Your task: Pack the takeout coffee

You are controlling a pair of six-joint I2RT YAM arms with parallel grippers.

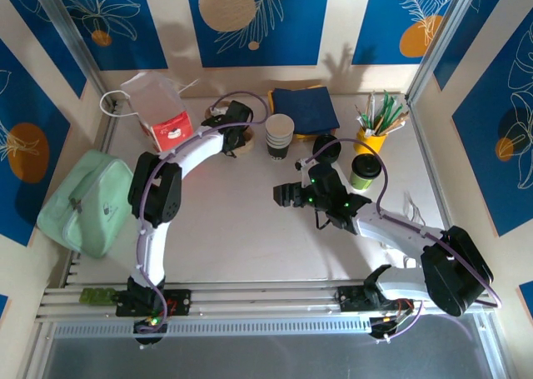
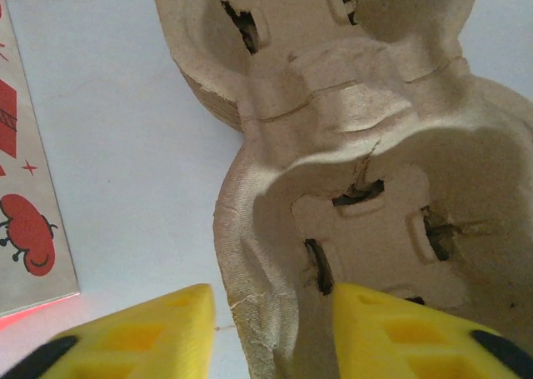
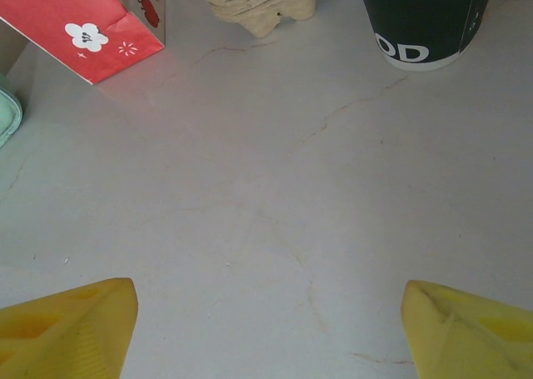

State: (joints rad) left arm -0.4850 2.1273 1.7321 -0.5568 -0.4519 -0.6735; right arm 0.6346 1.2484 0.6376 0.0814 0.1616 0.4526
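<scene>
Nothing packed yet: takeout coffee (image 1: 365, 172) sat on table (image 3: 266, 187), apart from carrier (image 2: 358, 112). Left gripper (image 2: 271, 321) straddled carrier wall w/ narrowish jaws, unclamped; right gripper (image 3: 266, 321) wide, empty.

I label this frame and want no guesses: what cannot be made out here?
Left wrist: whether the left gripper pinches the pulp carrier wall; the bottom edge cuts its fingers.
Right wrist: the dark cup, rim cut by the top edge.
Top external: any print on the takeout coffee, too small.
</scene>
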